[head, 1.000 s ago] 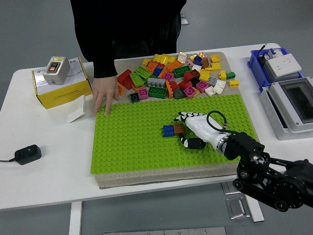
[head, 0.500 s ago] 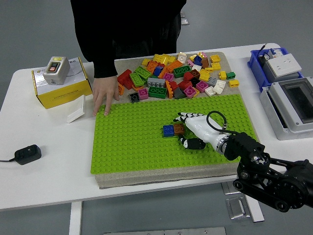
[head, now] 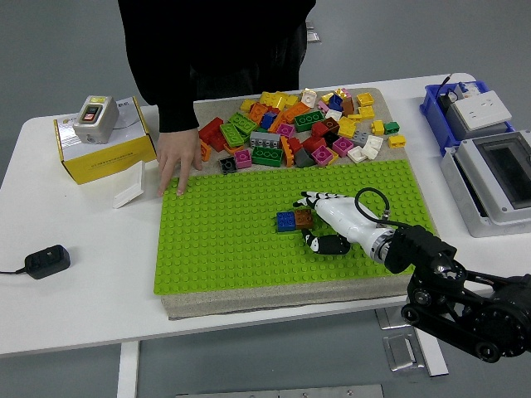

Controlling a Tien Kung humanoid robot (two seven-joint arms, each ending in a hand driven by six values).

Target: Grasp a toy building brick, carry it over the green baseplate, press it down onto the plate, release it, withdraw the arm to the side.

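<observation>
Head view: the right hand (head: 325, 222) is seen low over the green baseplate (head: 224, 249), its white palm turned down and its fingers curled around a brown brick (head: 304, 218) that sits on the studs, touching a blue brick (head: 286, 220) just to its left. The brown brick is judged to be held and in the course of being pressed down; whether it is fully seated cannot be told, since the fingers cover much of it. If the fingers are opened while the brick is only half seated, it may be tilted or lifted off as the hand is withdrawn. If the push is slanted toward the left, the blue brick may be nudged or the brown one locked askew. The black cable loop at the wrist could be caught on the studs if the arm is dragged low. A person's hand (head: 177, 166) is laid on the plate's far left corner, well apart from the work. Open plate is left in front of and to the right of the hand, so a retreat toward the right edge is judged clear, though the grey box (head: 491, 178) lies beyond it. The loose brick pile (head: 299, 128) is kept at the far side. The left arm is not seen.
</observation>
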